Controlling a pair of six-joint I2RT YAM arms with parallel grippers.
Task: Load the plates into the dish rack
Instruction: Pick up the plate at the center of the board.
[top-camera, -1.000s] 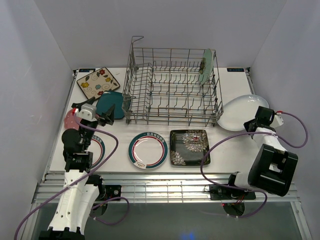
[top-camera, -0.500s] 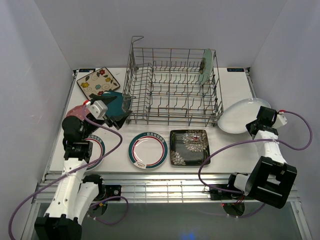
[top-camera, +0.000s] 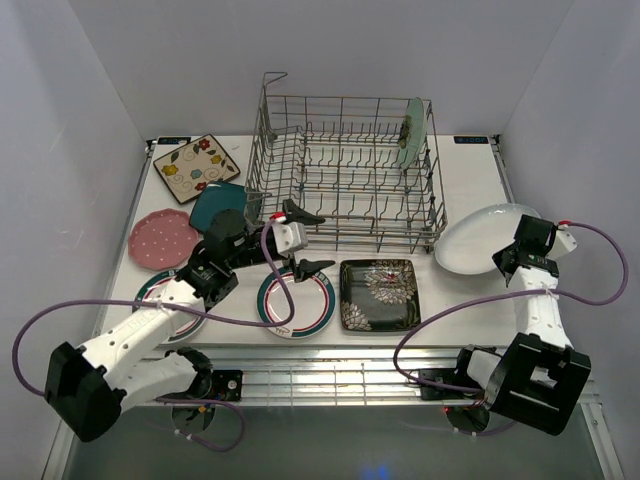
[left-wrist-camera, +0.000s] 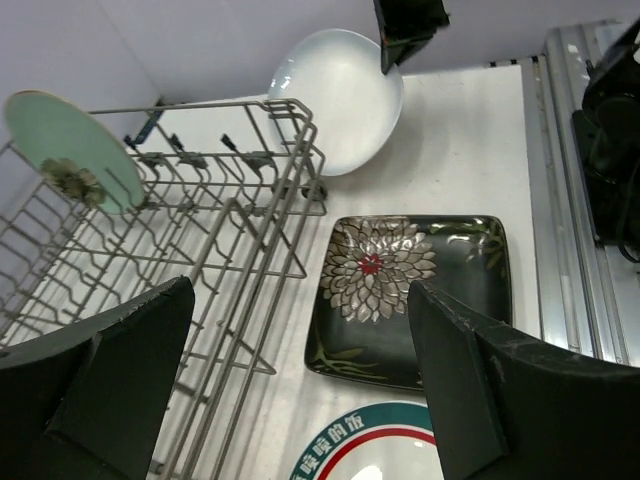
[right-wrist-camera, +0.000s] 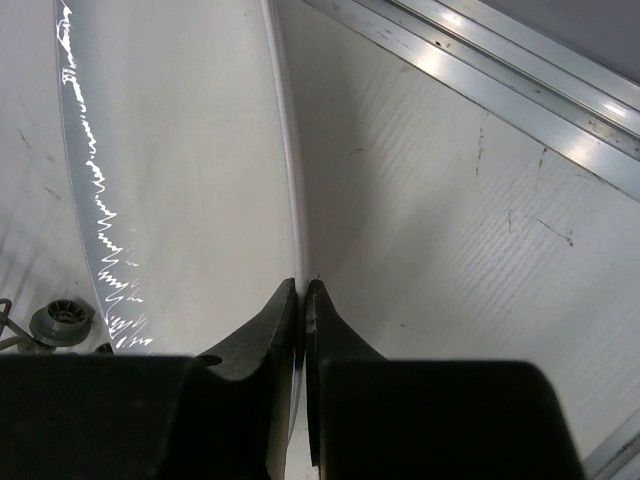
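My left gripper (top-camera: 312, 240) is open and empty, held over the table between the dish rack's (top-camera: 345, 170) front and a green-rimmed round plate (top-camera: 296, 300). In the left wrist view its fingers (left-wrist-camera: 105, 385) frame the black floral square plate (left-wrist-camera: 410, 285) and the rack (left-wrist-camera: 200, 230). My right gripper (top-camera: 522, 255) is shut on the rim of the plain white plate (top-camera: 480, 235), seen close in the right wrist view (right-wrist-camera: 170, 150). A mint round plate (top-camera: 412, 133) stands in the rack's far right. The black floral plate (top-camera: 380, 293) lies flat.
At the left lie a cream floral square plate (top-camera: 196, 163), a teal square plate (top-camera: 218, 203), a pink dotted plate (top-camera: 163, 238) and a second green-rimmed plate (top-camera: 160, 290) partly under my left arm. A metal rail (right-wrist-camera: 480, 70) edges the table.
My left arm has swung from the pink plate at the left across to the rack's front, gripper open. The pink plate now lies flat. The right gripper shifted slightly with the white plate.
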